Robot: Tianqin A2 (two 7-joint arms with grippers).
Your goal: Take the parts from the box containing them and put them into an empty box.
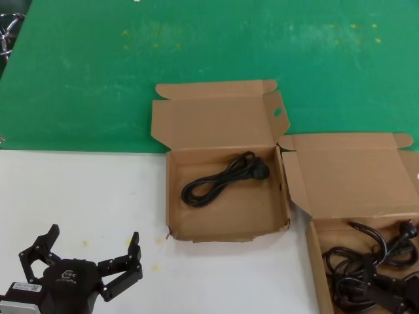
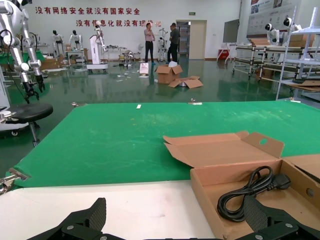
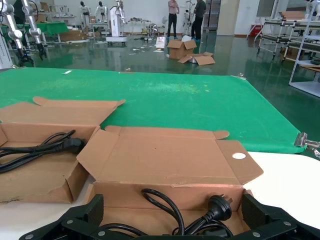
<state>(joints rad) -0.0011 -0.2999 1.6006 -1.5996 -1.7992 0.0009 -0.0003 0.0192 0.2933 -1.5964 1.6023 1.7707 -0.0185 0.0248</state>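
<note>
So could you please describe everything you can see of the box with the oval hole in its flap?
The holed-flap box is a shallow, square tray of brown corrugated cardboard, its hinged lid folded back open. It sits flat where the white surface meets the green mat, beside the second box. One front corner is torn. Inside lies a single coiled black power cord.

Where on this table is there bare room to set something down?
Bare white tabletop left of the middle box, beyond the left gripper; bare green mat behind both lids. Crowded: the right box, full of cables.
</note>
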